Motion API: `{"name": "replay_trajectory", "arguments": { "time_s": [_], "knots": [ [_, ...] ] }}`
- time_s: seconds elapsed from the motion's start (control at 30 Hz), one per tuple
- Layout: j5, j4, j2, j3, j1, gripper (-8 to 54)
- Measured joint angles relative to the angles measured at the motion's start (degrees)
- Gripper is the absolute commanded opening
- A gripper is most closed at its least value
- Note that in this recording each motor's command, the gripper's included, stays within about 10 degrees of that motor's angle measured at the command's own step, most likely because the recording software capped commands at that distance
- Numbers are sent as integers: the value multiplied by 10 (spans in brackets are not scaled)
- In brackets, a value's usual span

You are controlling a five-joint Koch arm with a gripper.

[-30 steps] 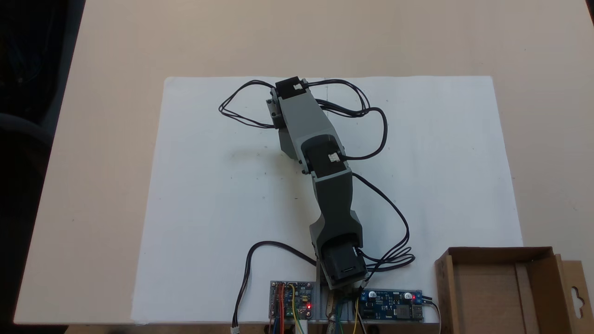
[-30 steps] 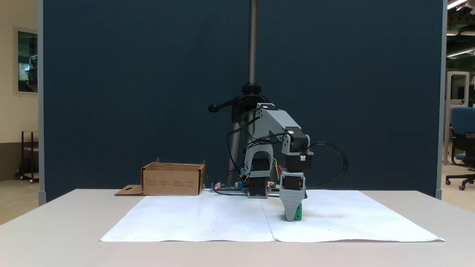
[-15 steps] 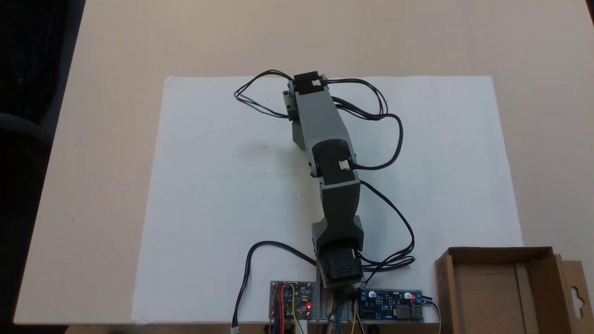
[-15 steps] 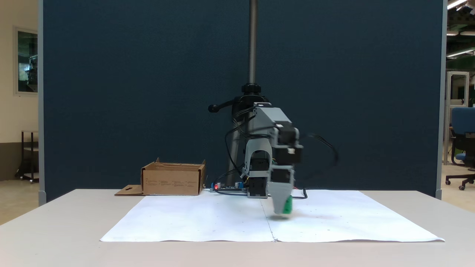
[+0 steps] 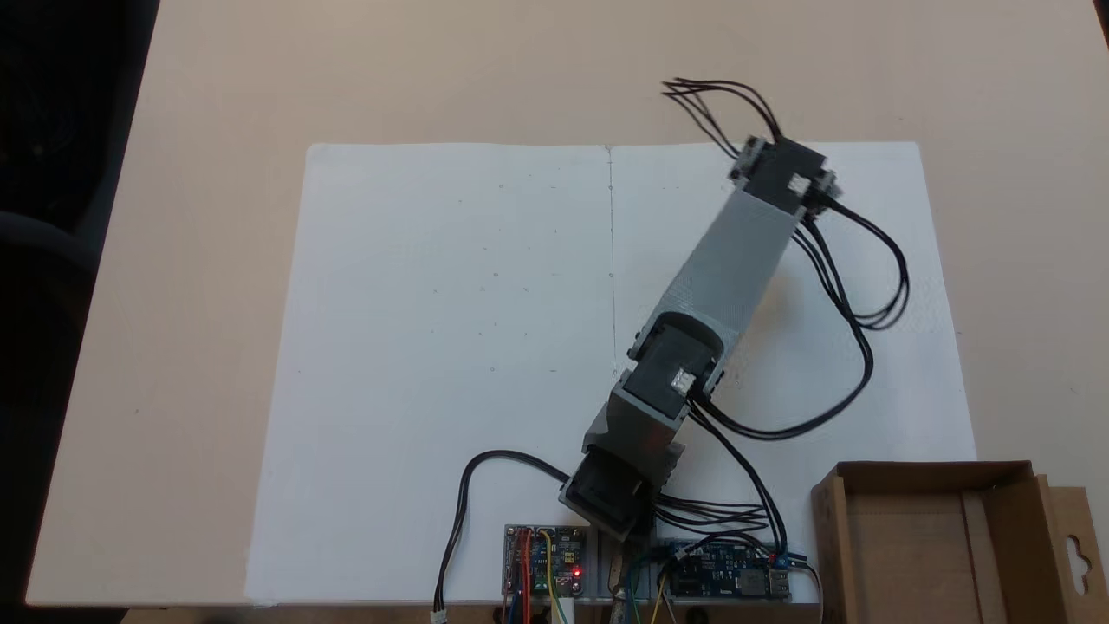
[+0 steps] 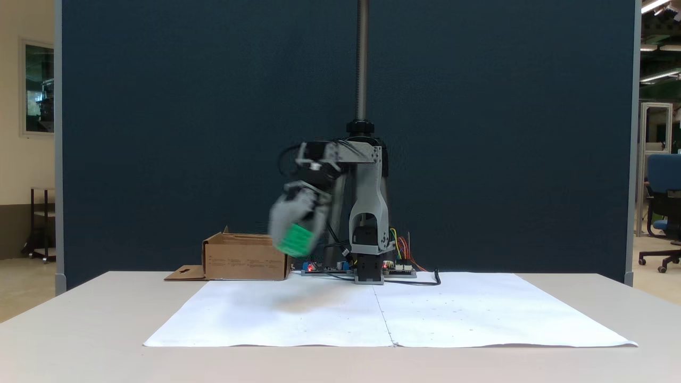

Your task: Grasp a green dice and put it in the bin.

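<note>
Gripper: in the side fixed view we see the gripper [image 6: 296,239] blurred, raised well above the table, with a green block at its tip; we read the jaws as closed on it, though the blur hides how the fingers sit.
Green dice: we see the green dice [image 6: 295,240] as a bright green patch held in the air, clear of the paper, in front of the right end of the bin in that view. In the top fixed view the arm covers it.
Arm: in the top fixed view we see the arm [image 5: 726,277] stretched diagonally from its base at the lower edge towards the upper right corner of the paper, black cables looping off its right side.
Bin: we see the bin [image 5: 996,472] at the lower right of the top fixed view, just off the corner of the paper, open side up, its hang-hole flap lying flat on the far side from the arm.
Paper: we see the white paper sheet [image 5: 433,347] lying flat on the beige table [image 5: 217,130], creased down its middle.
Boards: we see two circuit boards [image 5: 544,572] by the arm's base, red lights lit.
</note>
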Motion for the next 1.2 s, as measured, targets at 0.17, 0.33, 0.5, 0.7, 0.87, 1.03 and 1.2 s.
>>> {"name": "replay_trajectory", "arguments": {
  "time_s": [0.17,0.33,0.5,0.7,0.87,1.03,1.2],
  "knots": [
    [-47,-3,28,1,111,122],
    [-98,-7,54,2,214,122],
    [-143,-22,68,1,314,122],
    [-174,-36,67,1,445,122],
    [-218,-38,42,1,564,122],
    [-281,-38,-17,1,660,122],
    [-325,-40,-47,2,700,122]
  ]
}}
